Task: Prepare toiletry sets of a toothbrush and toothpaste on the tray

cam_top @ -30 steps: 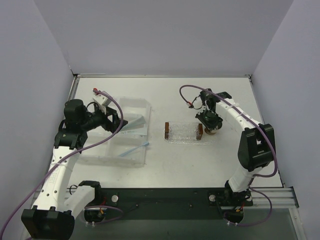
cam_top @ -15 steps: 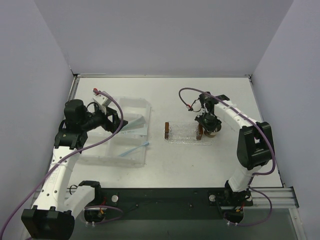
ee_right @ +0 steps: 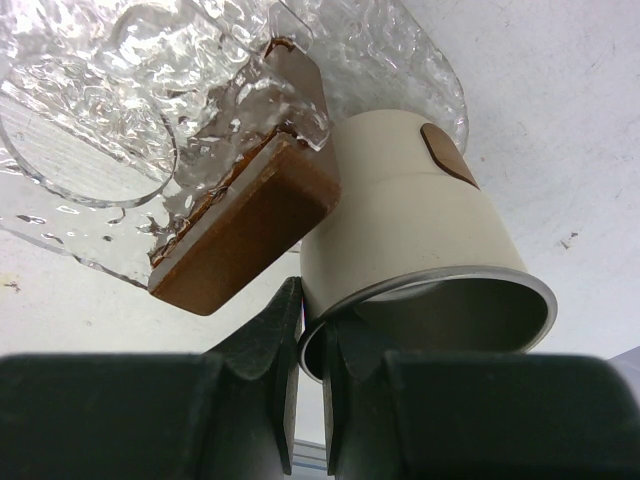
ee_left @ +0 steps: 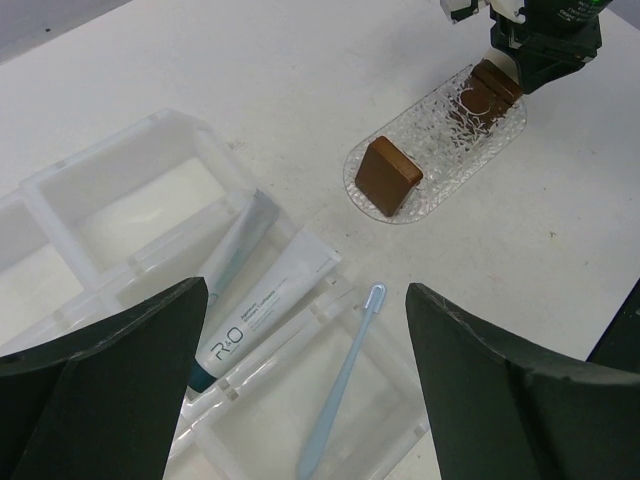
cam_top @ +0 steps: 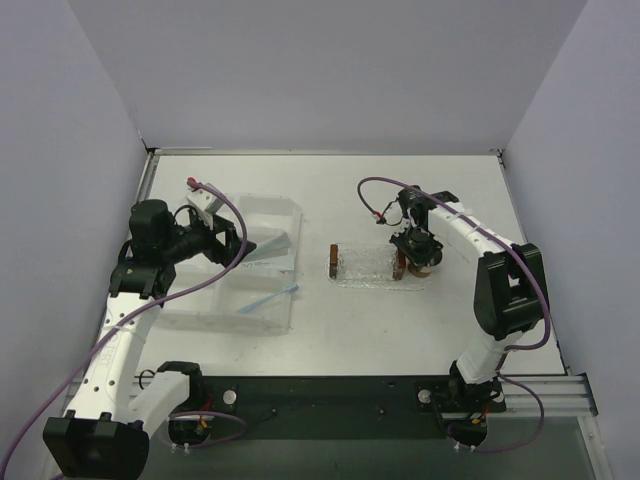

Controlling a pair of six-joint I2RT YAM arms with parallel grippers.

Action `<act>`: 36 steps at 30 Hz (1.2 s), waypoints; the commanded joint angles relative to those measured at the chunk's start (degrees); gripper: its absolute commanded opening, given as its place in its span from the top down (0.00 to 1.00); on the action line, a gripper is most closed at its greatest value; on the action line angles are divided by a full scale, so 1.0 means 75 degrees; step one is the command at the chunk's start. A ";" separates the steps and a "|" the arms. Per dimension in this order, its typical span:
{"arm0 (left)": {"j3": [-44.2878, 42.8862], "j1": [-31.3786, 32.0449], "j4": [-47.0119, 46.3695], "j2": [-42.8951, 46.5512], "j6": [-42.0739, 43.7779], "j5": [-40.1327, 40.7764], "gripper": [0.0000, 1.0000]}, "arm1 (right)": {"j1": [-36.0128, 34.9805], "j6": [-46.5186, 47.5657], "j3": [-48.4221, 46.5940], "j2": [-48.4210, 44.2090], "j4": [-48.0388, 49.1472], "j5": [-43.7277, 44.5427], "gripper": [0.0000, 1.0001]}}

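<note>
The left claw (ee_left: 306,292) hangs over the clear compartment box (ee_left: 120,170) with its jaws spread wide, gripping nothing. Right under it a white toothpaste (ee_left: 265,300) tube lies slantwise in the box, its teal cap at the near end. A greyer shape (ee_left: 238,245) pressed against it may be a second tube, though I can't be sure from here. The light-blue toothbrush (ee_left: 342,395) lies in the neighbouring compartment, just beside the tube.

Out on the bare white worktop (ee_left: 300,60) sits the sparkly oval tray (ee_left: 440,150), with a brown block (ee_left: 390,175) at each end and neither brush nor paste on it. At its far end the right claw (ee_right: 312,320) is pinched tight on the metal rim of a beige cup (ee_right: 420,230), which sits hard up against the tray's edge there.
</note>
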State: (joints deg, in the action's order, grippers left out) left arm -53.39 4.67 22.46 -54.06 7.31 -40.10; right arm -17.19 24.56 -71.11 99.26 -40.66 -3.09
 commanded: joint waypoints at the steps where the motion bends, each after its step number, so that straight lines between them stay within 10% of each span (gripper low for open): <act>1: -0.0007 -0.0048 -0.0311 0.0083 0.0021 -0.0080 0.09 | -0.0017 0.0007 0.0001 -0.0075 -0.0262 -0.0010 1.00; 36: 0.0052 -0.0048 -0.0311 0.0142 0.0091 -0.0080 0.09 | -0.0263 0.0136 -0.0433 0.0101 -0.0742 0.0178 0.87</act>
State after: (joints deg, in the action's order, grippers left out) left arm -53.17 4.67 22.44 -53.98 7.33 -40.10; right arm -18.81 25.61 -72.36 99.26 -43.11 -2.72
